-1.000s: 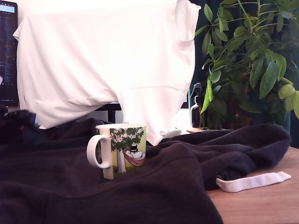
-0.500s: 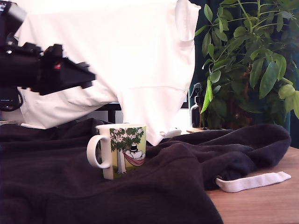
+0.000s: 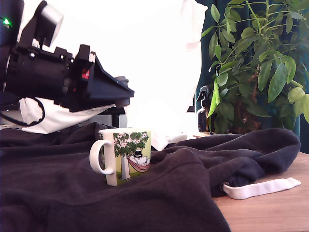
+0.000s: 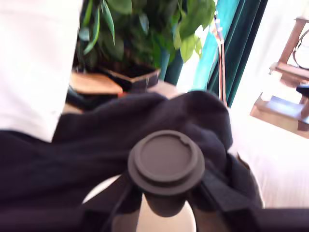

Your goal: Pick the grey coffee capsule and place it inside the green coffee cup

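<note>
The green coffee cup [image 3: 126, 154], a white mug with a green tree picture, stands upright on a dark cloth, its handle toward the exterior view's left. My gripper [image 3: 124, 93] reaches in from that view's left and hovers just above the mug's rim. It is shut on the grey coffee capsule [image 3: 121, 79]. In the wrist view the capsule [image 4: 166, 162] shows its flat round rim, gripped between the dark fingers [image 4: 219, 193]. The mug's white rim [image 4: 99, 191] lies directly beneath it.
A dark sweatshirt [image 3: 193, 183] covers most of the wooden table [image 3: 275, 212], with a white strap [image 3: 260, 188] at its edge. A white shirt [image 3: 159, 63] hangs behind. A leafy plant [image 3: 260, 58] and a dark spray bottle [image 3: 203, 108] stand at the back right.
The arm has swung in from the exterior view's left, rising and travelling right, until the gripper with the capsule is over the mug. The mug has not moved.
</note>
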Robot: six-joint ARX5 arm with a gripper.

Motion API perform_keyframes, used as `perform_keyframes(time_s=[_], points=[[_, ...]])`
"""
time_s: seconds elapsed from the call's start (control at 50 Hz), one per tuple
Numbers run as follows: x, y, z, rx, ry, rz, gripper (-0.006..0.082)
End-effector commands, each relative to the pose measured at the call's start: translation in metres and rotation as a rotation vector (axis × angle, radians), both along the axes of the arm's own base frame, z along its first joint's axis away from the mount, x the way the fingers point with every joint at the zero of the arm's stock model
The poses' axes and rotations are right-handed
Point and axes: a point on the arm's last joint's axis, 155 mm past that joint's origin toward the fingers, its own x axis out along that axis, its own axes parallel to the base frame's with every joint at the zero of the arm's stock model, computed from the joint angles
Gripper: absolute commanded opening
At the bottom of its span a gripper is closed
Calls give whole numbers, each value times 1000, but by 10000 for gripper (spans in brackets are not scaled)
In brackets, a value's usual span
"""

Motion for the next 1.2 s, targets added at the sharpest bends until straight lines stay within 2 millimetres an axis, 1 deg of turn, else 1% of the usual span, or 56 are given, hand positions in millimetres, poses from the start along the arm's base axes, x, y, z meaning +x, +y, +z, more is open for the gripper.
perform_keyframes(time_s=[0.0, 0.24, 0.28, 0.32, 0.34, 0.38, 0.4, 0.42, 0.46, 0.48, 0.52, 0.74, 0.86, 0.94, 1.04, 1.06, 1.18], points=[[1, 1, -1, 20, -16, 2, 78], [2, 2, -7, 46, -14, 9, 78], [2, 3, -7, 47, -14, 9, 105], [2, 3, -7, 47, -13, 10, 209], [2, 3, -8, 49, -12, 13, 290], [4, 4, -8, 53, -11, 25, 502], [6, 5, -9, 55, -10, 35, 597], [7, 6, -9, 58, -11, 44, 673], [8, 7, -9, 60, -12, 49, 791], [8, 7, -9, 61, -15, 47, 811], [8, 7, -9, 63, -19, 46, 789], [8, 7, -5, 57, -34, 47, 790], [19, 18, 5, 54, -61, 116, 790], [30, 34, 17, 46, -91, 188, 790], [40, 54, 36, 28, -129, 253, 790], [47, 75, 51, 20, -155, 321, 790], [54, 108, 67, 20, -172, 419, 790]])
